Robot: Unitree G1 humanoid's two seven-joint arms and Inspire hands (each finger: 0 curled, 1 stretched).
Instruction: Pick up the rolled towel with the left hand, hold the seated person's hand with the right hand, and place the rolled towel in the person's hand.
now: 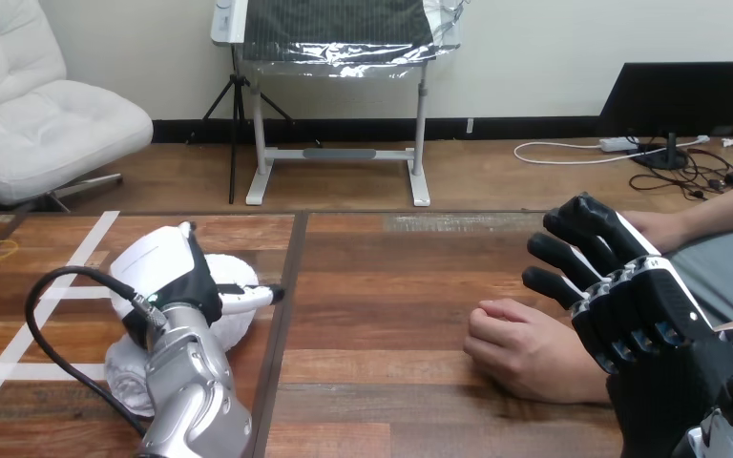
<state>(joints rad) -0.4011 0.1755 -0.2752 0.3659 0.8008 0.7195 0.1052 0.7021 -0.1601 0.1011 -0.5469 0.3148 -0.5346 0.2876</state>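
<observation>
Task barely begun: rolled towel (234,329) on table (391,286) beneath left hand (167,272), grasp cannot be told; right hand (644,315) released, fingers straight, person's hand (520,348) just beside them, unheld; delivery outstanding.

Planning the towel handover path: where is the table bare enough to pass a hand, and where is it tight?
Bare: the wide middle of the table, between the rolled towel under the left hand and the person's hand. Tight: the right side, where the open right hand stands close by the person's hand; and the left front, taken by towel and left arm.
</observation>
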